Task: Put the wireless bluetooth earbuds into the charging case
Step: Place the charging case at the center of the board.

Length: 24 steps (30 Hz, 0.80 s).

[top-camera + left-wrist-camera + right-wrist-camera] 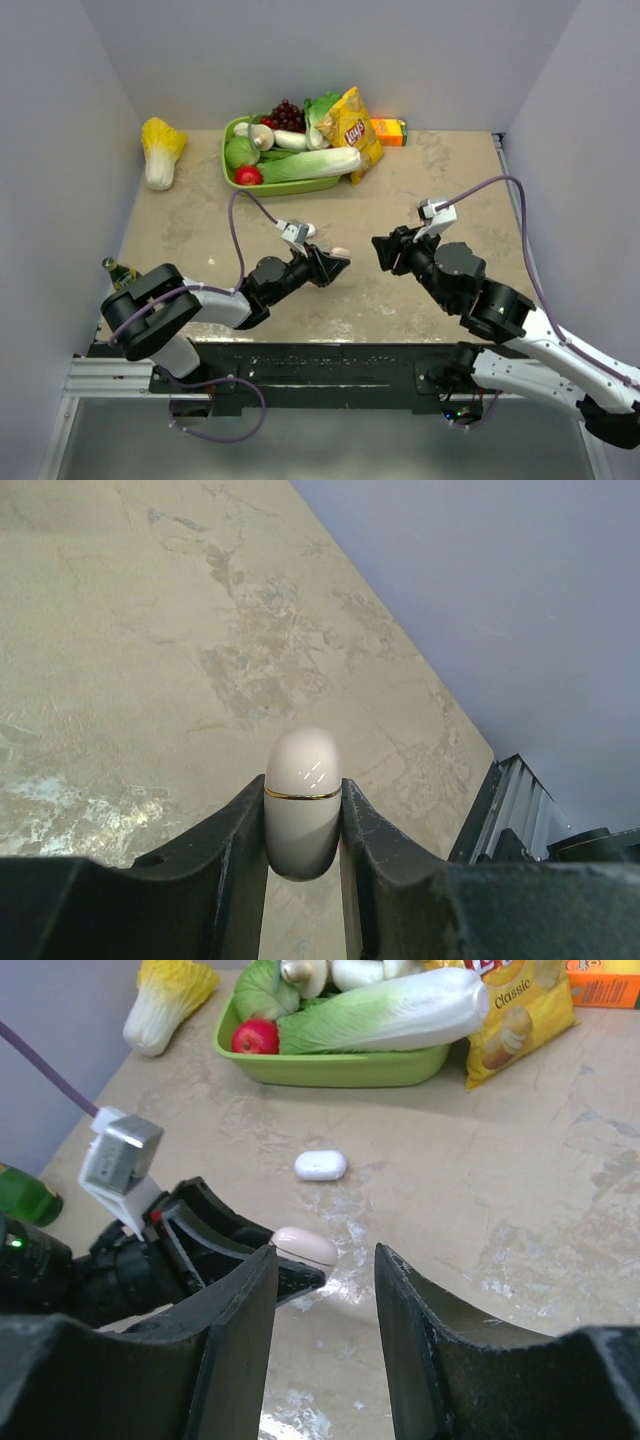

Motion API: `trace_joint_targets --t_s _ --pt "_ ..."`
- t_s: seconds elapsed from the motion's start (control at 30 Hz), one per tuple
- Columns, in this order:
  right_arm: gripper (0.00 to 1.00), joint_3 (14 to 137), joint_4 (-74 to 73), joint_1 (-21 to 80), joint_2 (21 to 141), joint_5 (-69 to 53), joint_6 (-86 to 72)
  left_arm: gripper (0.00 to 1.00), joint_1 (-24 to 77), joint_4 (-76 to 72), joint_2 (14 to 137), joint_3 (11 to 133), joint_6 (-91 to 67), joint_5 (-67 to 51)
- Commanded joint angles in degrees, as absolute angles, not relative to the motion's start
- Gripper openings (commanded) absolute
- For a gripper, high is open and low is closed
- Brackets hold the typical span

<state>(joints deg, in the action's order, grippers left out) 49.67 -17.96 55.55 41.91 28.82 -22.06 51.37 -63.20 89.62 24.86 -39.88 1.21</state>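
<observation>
Left hand (303, 792) was clamped on the charging case (305, 1245), with its fingers (235, 830) pressing the two flanks. The case was shut, a thin gold seam line ran round it, and its rounded end stuck out past the fingertips. It sat on the near side of the green tray (330, 1068), well apart from it and roughly in line with the tray's right end. It was held clear of the worktop (450, 190). Right hand (382, 252) was open with nothing between its jaws. It faced the case from further right of the tray, close but not touching. A second white pebble-shaped piece (321, 1165) lay flat on the worktop between the tray and the held case; I couldn't tell what it was. The tray held a long pale-green cabbage (390, 1010), a red round fruit (256, 1036) and dark grapes (288, 115). A yellow chips bag (520, 1020) leaned on the tray's right end, with an orange box (605, 985) just beyond it. A yellow-tipped cabbage (160, 150) lay left of the tray. A green bottle (25, 1195) stood well to the near left of the tray.
</observation>
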Motion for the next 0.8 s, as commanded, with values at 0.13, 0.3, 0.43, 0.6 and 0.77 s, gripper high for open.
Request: trace_joint_targets --t_s 0.13,0.3,0.43,0.6,0.77 --pt "0.48 47.73 -15.99 55.55 42.54 30.41 -23.38 0.0 51.15 -65.57 86.48 24.87 -40.25 4.21" --pt "0.48 46.58 -16.17 55.55 42.45 30.06 -24.17 0.0 50.45 -60.74 92.53 28.29 -40.43 6.06" --pt "0.49 46.76 -16.96 55.55 42.19 29.88 -24.43 0.0 48.43 -56.7 99.3 33.81 -42.53 4.84" --pt "0.49 47.2 -18.19 55.46 41.84 30.06 -24.26 0.0 45.53 -50.36 106.77 39.54 -43.07 2.91" --pt "0.5 47.2 -18.28 55.55 41.57 29.71 -24.17 0.23 43.16 -46.5 110.12 43.06 -43.86 0.27"
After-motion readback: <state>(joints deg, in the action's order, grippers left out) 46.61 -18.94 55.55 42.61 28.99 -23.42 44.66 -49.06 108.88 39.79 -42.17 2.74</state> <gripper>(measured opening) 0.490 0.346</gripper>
